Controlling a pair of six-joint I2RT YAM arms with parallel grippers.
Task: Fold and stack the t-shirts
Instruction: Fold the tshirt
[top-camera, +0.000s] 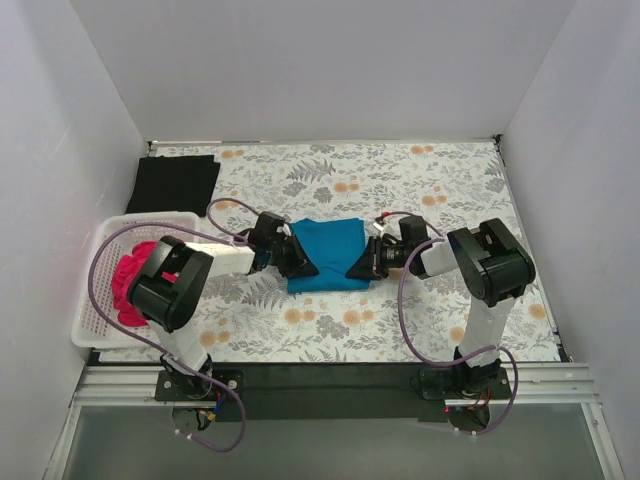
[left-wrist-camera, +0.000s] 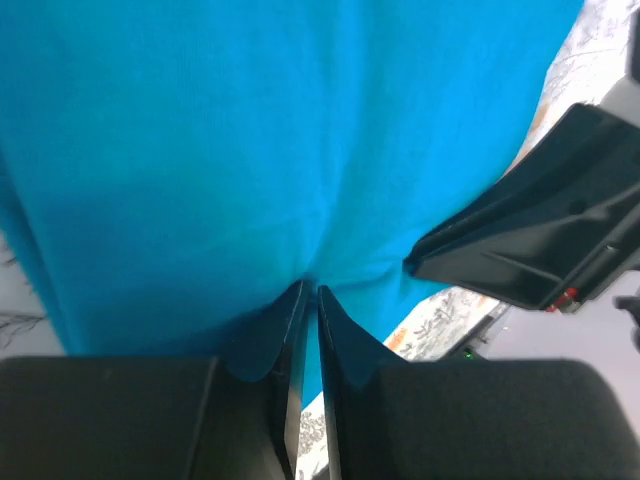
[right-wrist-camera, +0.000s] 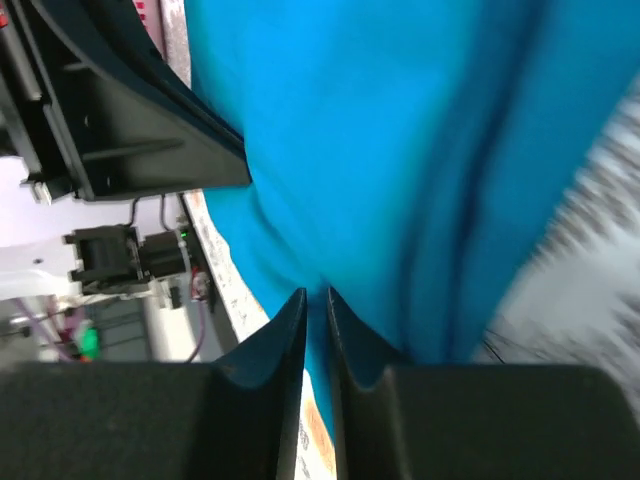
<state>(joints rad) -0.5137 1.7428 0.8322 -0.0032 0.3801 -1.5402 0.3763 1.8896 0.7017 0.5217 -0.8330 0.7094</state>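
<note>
- Teal shirt (top-camera: 325, 250): lies partly folded at the middle of the desk (top-camera: 420, 170), between the two arms, its near part flat but slightly creased where both arms' tips rest on it.
- Left end effector (left-wrist-camera: 312, 293): nearly shut, its tips on top of the teal cloth, well in from the shirt's near-left corner. The cloth creases slightly at the tips.
- Right end effector (right-wrist-camera: 317, 295): shut, its tips on top of the teal cloth, well in from the near-right corner, and pointing toward the left one across the shirt.
- Black shirt (top-camera: 175, 183): a flat folded rectangle at the far-left corner of the desk, well apart from the arms.
- Pink shirt (top-camera: 130, 280): crumpled inside the white basket (top-camera: 150, 217) at the left edge, not yet folded.
- Step in hand, as judged: smooth the folded teal shirt with the closed tips.
- Method: move both tips together and level, so that the cloth stays straight and flat between the arms.
- Travel across the cloth at equal pace. An arm that leads will skew the fold.
- Risk: the lower layers may drag along the floral covering; a light, slow stroke should limit this.
</note>
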